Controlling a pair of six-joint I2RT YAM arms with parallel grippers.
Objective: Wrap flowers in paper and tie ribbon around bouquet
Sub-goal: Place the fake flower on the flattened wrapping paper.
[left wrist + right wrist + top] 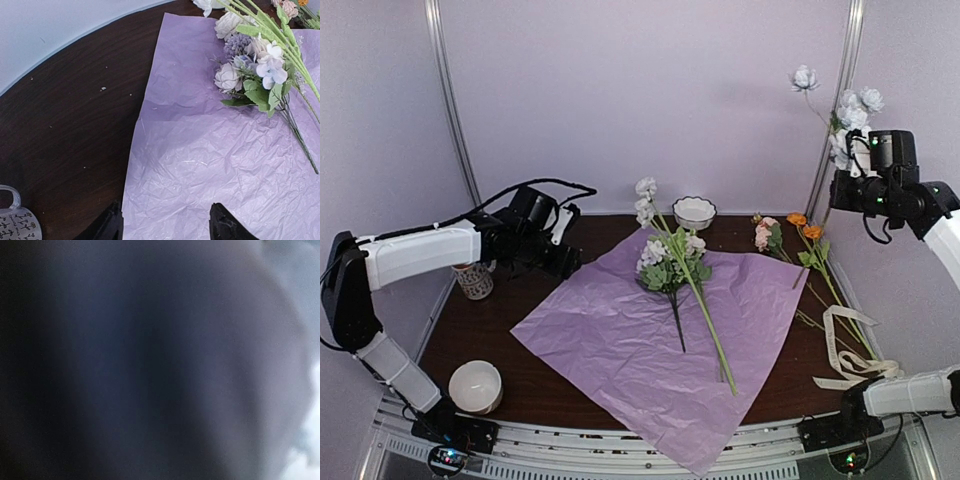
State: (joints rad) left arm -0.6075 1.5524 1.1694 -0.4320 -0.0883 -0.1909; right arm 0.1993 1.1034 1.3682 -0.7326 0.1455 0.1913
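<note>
Holding white flowers high at the right, the right gripper pinches their thin stalk, which could slip and land off the paper; the left gripper hovers spread over its edge.

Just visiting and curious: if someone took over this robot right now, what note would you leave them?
The left gripper is open, empty, over the paper edge. The right gripper is shut on a white flower stem, raised at the right. Some flowers lie on the flat paper; pink and orange flowers and ribbon beside it. Done: paper spread, first stems laid. Left: add those, wrap, tie.
</note>
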